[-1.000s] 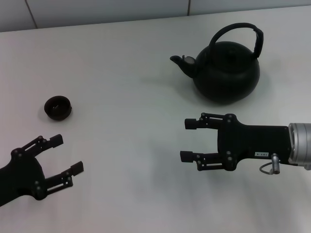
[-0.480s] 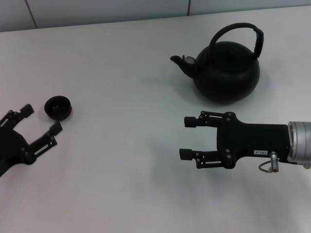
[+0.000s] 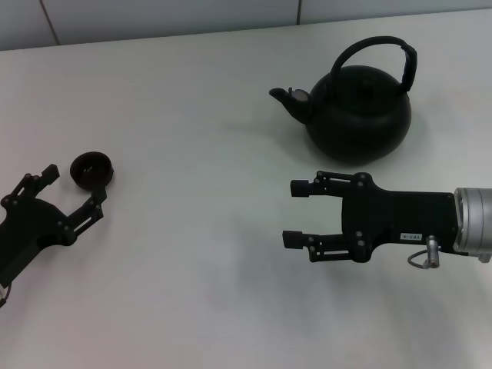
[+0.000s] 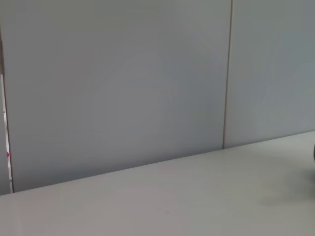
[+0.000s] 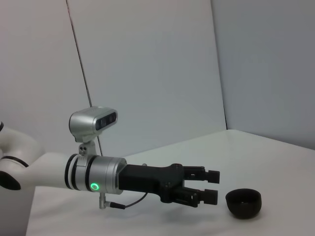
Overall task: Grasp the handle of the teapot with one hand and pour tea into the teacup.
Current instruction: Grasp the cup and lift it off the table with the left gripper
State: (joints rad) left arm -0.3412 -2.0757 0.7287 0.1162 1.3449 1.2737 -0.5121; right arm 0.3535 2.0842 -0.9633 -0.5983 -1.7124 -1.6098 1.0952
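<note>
Head view, teapot point(image 3: 358, 115): stands upright at the far right of the white table point(image 3: 200, 231), spout turned toward the robot's left.
Head view, handle point(image 3: 377, 48): arches over the pot's top, thicker on its right side; nothing touches it.
Head view, teacup point(image 3: 92, 169): sits at the left of the table, well apart from the pot.
Head view, left gripper point(image 3: 75, 187): low over the table just beside the cup, fingers spread; one fingertip seems to reach the cup's near edge, though contact is hard to judge.
Head view, right gripper point(image 3: 295, 214): lies level, near the pot on its near side, fingers spread wide and holding nothing.
Left wrist view: pale wall panels point(image 4: 123, 78) and a strip of tabletop; a dark sliver at the picture's edge may be the pot.
Right wrist view: the left gripper point(image 5: 212, 186), fingers apart, with the teacup point(image 5: 243, 203) just beyond its tips.
</note>
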